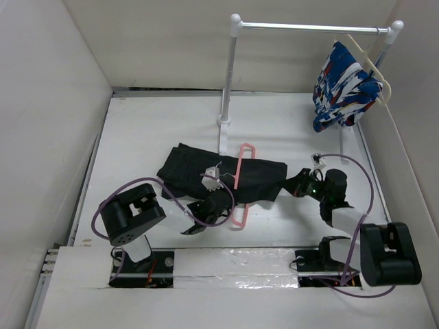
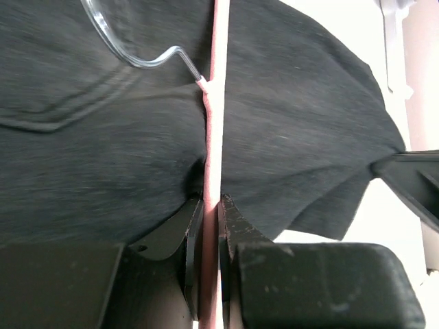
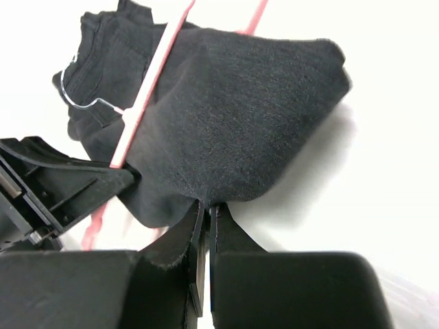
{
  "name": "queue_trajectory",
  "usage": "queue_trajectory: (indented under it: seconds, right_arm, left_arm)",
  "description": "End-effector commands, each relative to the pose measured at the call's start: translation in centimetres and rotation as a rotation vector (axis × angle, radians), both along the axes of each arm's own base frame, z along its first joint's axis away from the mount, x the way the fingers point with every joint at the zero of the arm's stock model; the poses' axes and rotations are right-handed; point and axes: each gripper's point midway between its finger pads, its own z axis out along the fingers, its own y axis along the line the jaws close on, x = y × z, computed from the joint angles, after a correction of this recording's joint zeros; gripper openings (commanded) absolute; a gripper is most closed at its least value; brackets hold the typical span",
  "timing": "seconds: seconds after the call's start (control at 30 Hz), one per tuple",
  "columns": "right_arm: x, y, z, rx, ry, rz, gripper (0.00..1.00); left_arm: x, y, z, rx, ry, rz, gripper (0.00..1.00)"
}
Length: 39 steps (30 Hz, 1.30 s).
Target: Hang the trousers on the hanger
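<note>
Holding the hanger [image 1: 241,164] by its pink bar, my left hand [image 2: 211,205] is clamped tight. My right hand [image 3: 207,209] is pinched closed on the trousers [image 1: 264,179] at their right end. They lie mid-counter [image 1: 288,127], hanger across them, seemingly threaded through, though I can't be sure.

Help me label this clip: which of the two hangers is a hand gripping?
The pink hanger, on the table across the black trousers; the left hand pinches its wire. The cream hanger hangs untouched on the rail.
</note>
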Motion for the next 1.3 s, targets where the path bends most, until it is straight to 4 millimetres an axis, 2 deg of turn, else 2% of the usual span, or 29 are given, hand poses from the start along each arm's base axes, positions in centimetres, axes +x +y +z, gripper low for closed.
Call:
queue_trajectory:
  seconds: [0.0,0.23,0.37,0.5,0.63,0.83,0.97,1.03,1.13,1.17,1.2,1.23,1.27]
  right_arm:
    - [2.0,-3.5,1.2,-0.121,-0.059,-0.11,0.0]
    - [1.3,-6.2,2.1,-0.173,-0.075,-0.15,0.0]
    - [1.0,-8.1,1.9,-0.191,-0.067,-0.194,0.0]
    - [0.8,-9.5,2.2,-0.172,-0.065,-0.219,0.0]
    - [1.0,-9.9,3.6,-0.149,-0.092,-0.214,0.0]
    - [1.2,-10.1,6.0,-0.154,-0.136,-0.219,0.0]
    - [1.1,-11.7,7.2,-0.167,-0.156,-0.275,0.0]
    - [1.0,-11.8,8.5,-0.152,-0.192,-0.267,0.0]
    - [1.1,-10.9,10.1,-0.135,-0.234,-0.221,0.0]
    - [1.1,-10.6,9.9,-0.137,-0.227,-0.21,0.0]
    - [1.0,-9.5,9.6,-0.139,-0.224,-0.17,0.0]
    - [1.1,-9.0,8.7,-0.148,-0.2,-0.157,0.0]
    - [0.9,-8.4,7.4,-0.17,-0.176,-0.133,0.0]
  left_arm:
    - [1.3,7.3,-3.1,0.262,-0.006,0.175,0.0]
    - [1.7,9.5,-3.9,0.323,0.007,0.219,0.0]
    - [2.2,10.5,-2.7,0.343,-0.021,0.255,0.0]
    - [2.4,11.3,-2.4,0.366,-0.023,0.256,0.0]
    - [2.0,11.7,-3.2,0.381,-0.012,0.249,0.0]
    - [1.6,12.4,-5.3,0.424,0.034,0.249,0.0]
    - [1.7,13.2,-6.5,0.456,0.074,0.275,0.0]
    - [1.6,13.2,-6.6,0.452,0.08,0.273,0.0]
    - [0.6,12.1,-5.7,0.402,0.066,0.251,0.0]
    - [0.7,11.7,-4.2,0.367,0.035,0.265,0.0]
    - [0.4,11.5,-3.6,0.373,0.031,0.268,0.0]
    - [-0.3,10.5,-2.5,0.345,0.01,0.254,0.0]
    - [-0.1,10.2,-0.2,0.306,-0.04,0.283,0.0]
